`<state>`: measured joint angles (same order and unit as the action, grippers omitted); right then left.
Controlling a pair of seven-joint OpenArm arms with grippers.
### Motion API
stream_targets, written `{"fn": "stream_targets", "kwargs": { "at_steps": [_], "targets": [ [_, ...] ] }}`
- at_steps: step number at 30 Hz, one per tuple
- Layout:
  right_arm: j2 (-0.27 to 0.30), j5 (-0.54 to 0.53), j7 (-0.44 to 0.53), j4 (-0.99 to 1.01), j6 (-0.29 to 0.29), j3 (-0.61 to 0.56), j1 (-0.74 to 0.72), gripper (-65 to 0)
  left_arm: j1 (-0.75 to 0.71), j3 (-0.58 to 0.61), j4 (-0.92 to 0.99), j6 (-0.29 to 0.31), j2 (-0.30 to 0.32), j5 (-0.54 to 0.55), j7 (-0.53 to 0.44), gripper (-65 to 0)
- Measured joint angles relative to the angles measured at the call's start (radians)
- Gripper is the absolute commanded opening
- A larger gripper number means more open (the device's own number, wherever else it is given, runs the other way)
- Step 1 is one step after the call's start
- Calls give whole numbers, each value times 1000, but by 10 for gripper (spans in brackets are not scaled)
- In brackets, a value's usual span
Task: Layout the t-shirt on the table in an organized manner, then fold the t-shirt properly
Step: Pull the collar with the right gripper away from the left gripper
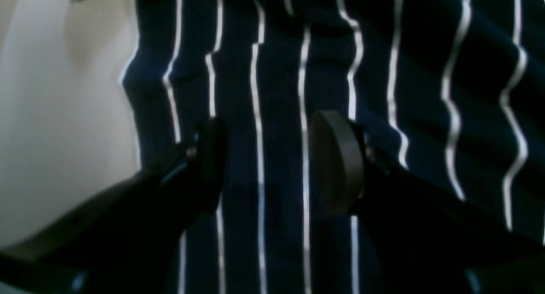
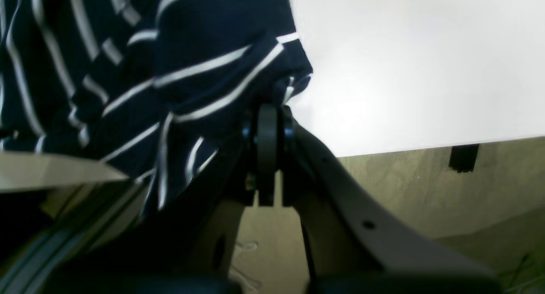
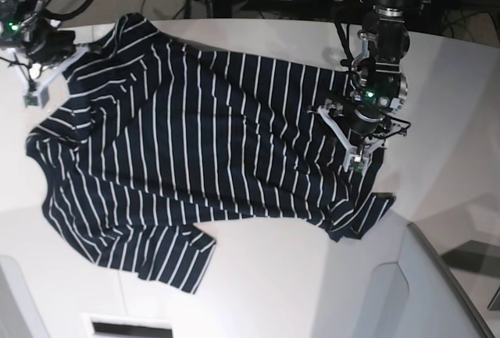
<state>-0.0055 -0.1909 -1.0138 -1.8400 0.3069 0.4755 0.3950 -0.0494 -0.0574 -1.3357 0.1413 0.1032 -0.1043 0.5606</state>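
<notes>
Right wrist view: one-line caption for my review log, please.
Right claw shut on a bunched edge of the striped t-shirt beside the white table.

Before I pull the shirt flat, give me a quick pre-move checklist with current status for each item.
1. Right gripper shut on the t-shirt: ok, pads are pinched on a bunched edge of fabric.
2. Left gripper holding fabric: not ok, its jaws stand open over the striped cloth with nothing pinched.
3. Shirt fully on the table: cannot tell; in the right wrist view the gripped part sits near the table's edge.
4. Shirt spread flat: not ok, the lower right corner in the base view is folded and wrinkled.
5. Sleeves laid out: not ok, the bottom sleeve is creased in the base view.
</notes>
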Motion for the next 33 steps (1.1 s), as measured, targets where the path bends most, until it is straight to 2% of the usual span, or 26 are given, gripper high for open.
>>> {"fn": "stream_targets", "kwargs": {
  "at_steps": [4, 13, 15, 17, 19, 21, 23, 25, 27, 28, 31, 33],
  "targets": [
    [-34, 10, -13, 1, -3, 89, 16, -644, 13, 6, 40, 1, -1, 1, 0, -318],
    [-100, 3, -117, 62, -2, 218, -23, -626, 13, -3, 44, 1, 8, 0, -3, -318],
    [-109, 4, -155, 62, -2, 269, -39, -573, 13, -3, 44, 1, 8, 0, -2, -318],
    [-113, 6, -166, 60, -4, 317, -48, -471, 11, -3, 44, 1, 8, 0, -3, -318],
    [-112, 12, -181, 47, -4, 316, -39, -356, 8, -5, 44, 0, 8, 2, -5, -318],
    [-119, 10, -187, -1, -6, 316, -42, -294, 7, -5, 44, 0, 8, 0, -8, -318],
    [-123, 7, -143, -78, -6, 316, -54, -302, 7, -5, 42, 0, 8, 0, -7, -318],
    [-122, 0, -38, -117, 4, 305, -67, -317, 5, -5, 41, 0, 9, 0, -8, -318],
    [-115, 16, 51, -86, -5, 269, -100, -336, 2, -4, 40, 1, 15, 2, -11, -318],
    [-90, 21, 79, -43, -3, 227, -118, -356, 0, -4, 39, 2, 20, 4, -12, -318],
    [14, -10, 114, 120, 12, 74, -206, -495, -7, -7, 37, 0, 34, 5, -18, -331],
    [54, 2, 124, 248, 6, 42, -288, -626, -8, -18, 38, 6, 38, 5, -16, -410]
  ]
}}
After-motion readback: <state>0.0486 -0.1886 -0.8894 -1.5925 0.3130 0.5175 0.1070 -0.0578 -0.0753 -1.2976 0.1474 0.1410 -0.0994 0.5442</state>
